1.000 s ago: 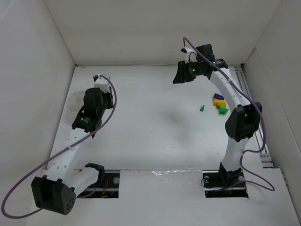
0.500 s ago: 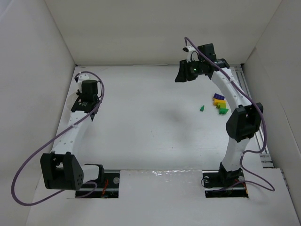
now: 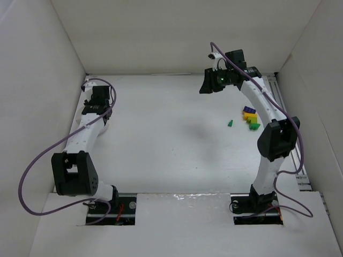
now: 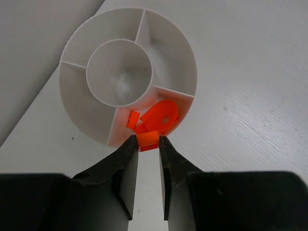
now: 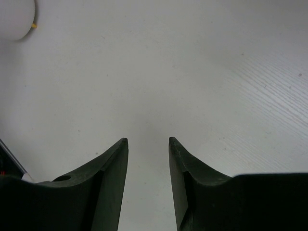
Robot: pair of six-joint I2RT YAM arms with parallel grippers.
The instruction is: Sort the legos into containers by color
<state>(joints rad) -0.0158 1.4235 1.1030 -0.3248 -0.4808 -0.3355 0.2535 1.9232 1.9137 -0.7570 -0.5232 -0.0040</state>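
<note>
My left gripper is shut on a small orange lego and holds it just at the near rim of the container, a round white bowl with a middle cup and divided sections. Several orange pieces lie in the section nearest the fingers. From above, the left gripper is at the back left and covers the bowl. My right gripper hangs open over bare table at the back, with nothing between its fingertips. A green lego and a purple-blue, yellow and green cluster lie at the right.
White walls close in the table on the left, back and right. A rounded white thing with a yellow speck shows in the top left corner of the right wrist view. The right arm's forearm passes beside the lego cluster.
The left arm has swung down and to the left, ending over the bowl that showed beside it before. The right arm has barely moved.
</note>
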